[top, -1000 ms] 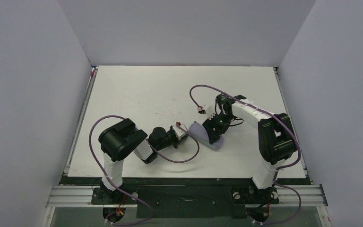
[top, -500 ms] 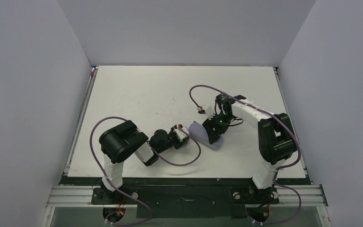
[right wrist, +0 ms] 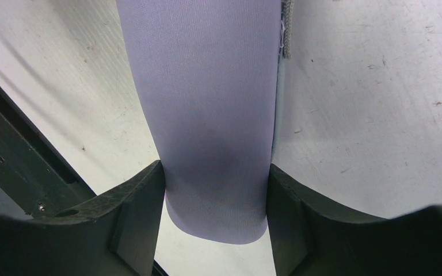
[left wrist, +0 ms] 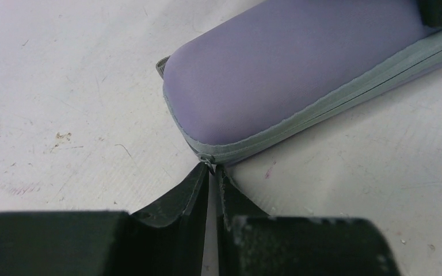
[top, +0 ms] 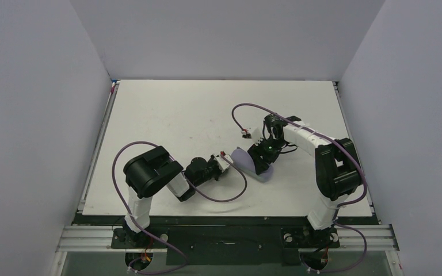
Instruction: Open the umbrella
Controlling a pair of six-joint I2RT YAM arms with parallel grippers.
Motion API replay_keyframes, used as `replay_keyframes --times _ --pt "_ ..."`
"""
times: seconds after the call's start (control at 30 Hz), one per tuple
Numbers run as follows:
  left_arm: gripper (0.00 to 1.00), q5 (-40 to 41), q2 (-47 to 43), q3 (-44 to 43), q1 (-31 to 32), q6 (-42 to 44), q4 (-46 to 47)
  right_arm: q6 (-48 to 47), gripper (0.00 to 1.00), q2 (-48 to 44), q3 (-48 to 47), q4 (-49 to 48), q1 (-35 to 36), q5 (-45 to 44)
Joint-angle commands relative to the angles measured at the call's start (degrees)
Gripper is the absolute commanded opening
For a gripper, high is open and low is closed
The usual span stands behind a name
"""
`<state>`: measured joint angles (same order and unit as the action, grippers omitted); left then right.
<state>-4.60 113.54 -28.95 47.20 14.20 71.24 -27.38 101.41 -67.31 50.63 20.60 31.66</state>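
On the left side of the table point(top: 167, 115), our left gripper point(left wrist: 212, 170) lies low against the surface with its fingers drawn nearly together. Only a thin slit shows between them, and the tips seem to pinch the small metal zip pull point(left wrist: 208, 163) at the rounded end of the lilac pouch point(left wrist: 288, 63). The pouch lies flat at mid-table with its grey zip point(left wrist: 345, 95) closed along the edge we can see. We see no umbrella anywhere and judge that it is inside the pouch. To the right, our right gripper point(right wrist: 216, 192) straddles the pouch's other end, with a finger pressed against each side, pinning it down.

We judge the step in hand to be unzipping the pouch, so the umbrella itself is not yet reached. The next move calls for a firm hold on the tiny pull. We then need a steady drag along the zip's curve while the right gripper holds the pouch from sliding.

Compared with a second ago, the overhead view shows our left arm shifted slightly toward the pouch. The pouch and the right arm sit where they were.
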Motion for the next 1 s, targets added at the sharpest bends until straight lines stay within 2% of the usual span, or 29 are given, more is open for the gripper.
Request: replay_keyframes --times 0.0,0.07,0.37,0.6,0.77,0.97 --pt "0.03 1.41 0.78 -1.09 -1.10 -0.04 -0.35 -3.73 0.20 -0.98 2.23 -0.48 -0.08 -2.89" --pt "0.00 0.75 0.66 -1.02 -1.11 -0.13 -0.04 -3.89 0.19 -1.01 2.44 -0.47 -0.12 -2.88" --pt "0.00 -4.01 -0.61 0.29 0.02 1.18 0.76 -0.26 0.12 -0.77 2.50 -2.68 -0.16 -2.13" --pt "0.00 -5.78 -2.58 3.61 4.43 0.47 0.73 6.28 0.00 -1.29 3.41 -7.35 -0.17 -3.09" --pt "0.00 -5.44 -2.91 4.22 7.43 -1.73 0.07 10.11 0.00 -1.58 4.64 -10.25 -0.03 -3.32" --pt "0.00 -4.38 -1.94 0.43 10.75 -5.14 -2.82 16.00 0.00 -1.85 5.98 -15.09 0.55 -4.05"
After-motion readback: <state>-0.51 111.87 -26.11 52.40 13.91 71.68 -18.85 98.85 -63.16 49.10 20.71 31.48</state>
